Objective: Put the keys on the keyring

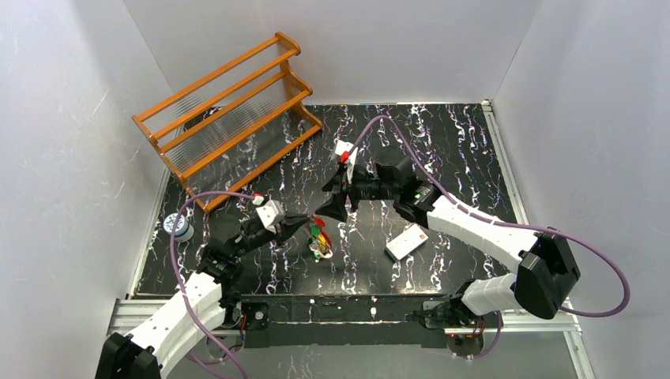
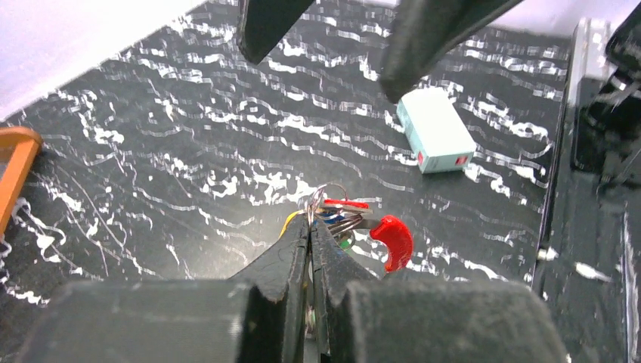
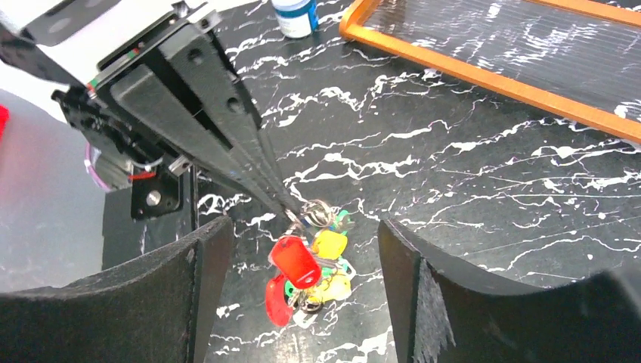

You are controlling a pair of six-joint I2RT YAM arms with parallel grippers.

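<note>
We see L gripper (image 2: 310, 227) pinched shut on the keyring (image 2: 326, 193). The keys (image 3: 314, 265) hang bunched just below its tips. R gripper (image 3: 302, 227) is wide open, one finger either side of the bunch, not touching it. Blades mostly hidden behind red & yellow heads. Can't tell if the bunch touches the table (image 1: 474, 158). White card (image 2: 436, 130) has red marks, print unreadable.

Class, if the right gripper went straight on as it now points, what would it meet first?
Probably the keys, on the keyring the left gripper pinches, ahead of the open right gripper; depth is unclear, so the left fingertips may come first.
</note>
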